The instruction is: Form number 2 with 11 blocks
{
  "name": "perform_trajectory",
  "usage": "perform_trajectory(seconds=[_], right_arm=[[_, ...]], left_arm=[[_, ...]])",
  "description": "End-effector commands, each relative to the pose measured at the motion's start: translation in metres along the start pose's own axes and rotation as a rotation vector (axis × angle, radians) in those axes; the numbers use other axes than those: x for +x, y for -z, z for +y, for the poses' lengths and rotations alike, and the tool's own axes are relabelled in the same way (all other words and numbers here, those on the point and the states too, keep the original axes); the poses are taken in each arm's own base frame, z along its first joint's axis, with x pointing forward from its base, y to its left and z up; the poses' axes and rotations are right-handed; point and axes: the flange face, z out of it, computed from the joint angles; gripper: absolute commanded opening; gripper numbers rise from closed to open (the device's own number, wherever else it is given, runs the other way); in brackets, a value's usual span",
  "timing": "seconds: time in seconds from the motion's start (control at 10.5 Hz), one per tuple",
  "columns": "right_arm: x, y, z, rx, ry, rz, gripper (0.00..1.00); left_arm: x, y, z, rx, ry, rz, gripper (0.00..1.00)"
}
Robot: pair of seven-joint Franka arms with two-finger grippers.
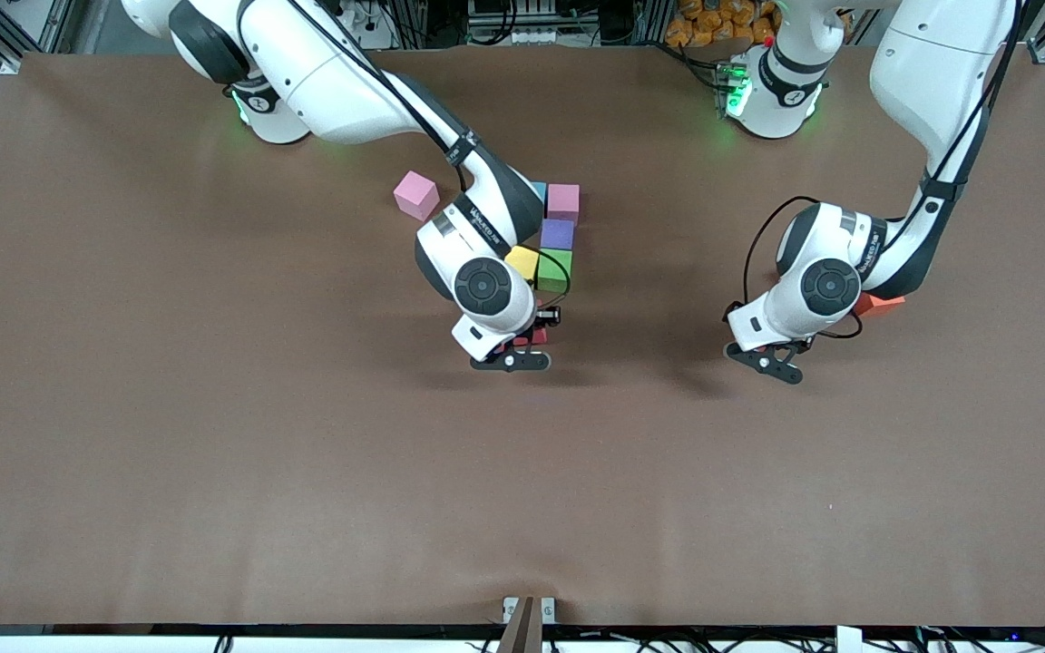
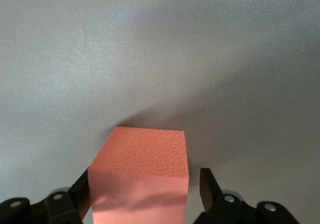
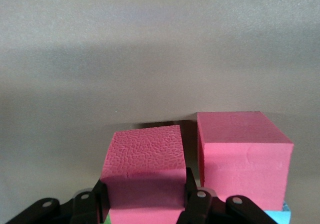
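Observation:
My right gripper (image 3: 145, 184) is shut on a red block (image 3: 145, 151), low over the table just nearer the camera than the green block (image 1: 555, 269). A second red block (image 3: 243, 156) sits right beside the held one. The stacked rows show a pink block (image 1: 562, 201), a purple block (image 1: 557, 234), a yellow block (image 1: 522, 263) and a sliver of sky blue (image 1: 538, 189). A loose pink block (image 1: 416, 195) lies apart toward the right arm's end. My left gripper (image 2: 145, 190) stands open astride an orange block (image 2: 142, 169) on the table. One finger touches it and the other stands off with a gap.
The brown table (image 1: 214, 435) stretches wide around both groups. The orange block (image 1: 878, 304) peeks out under the left hand, well away from the coloured rows. The right arm's forearm covers part of the rows.

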Motion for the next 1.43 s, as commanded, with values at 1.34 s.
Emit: perform_trajectory(seconds=[1.34], right_arm=[[-0.001, -0.002, -0.006, -0.015, 0.002, 0.018, 0.67]], left_arm=[[0.026, 0.068, -0.002, 0.007, 0.090, 0.057, 0.62]])
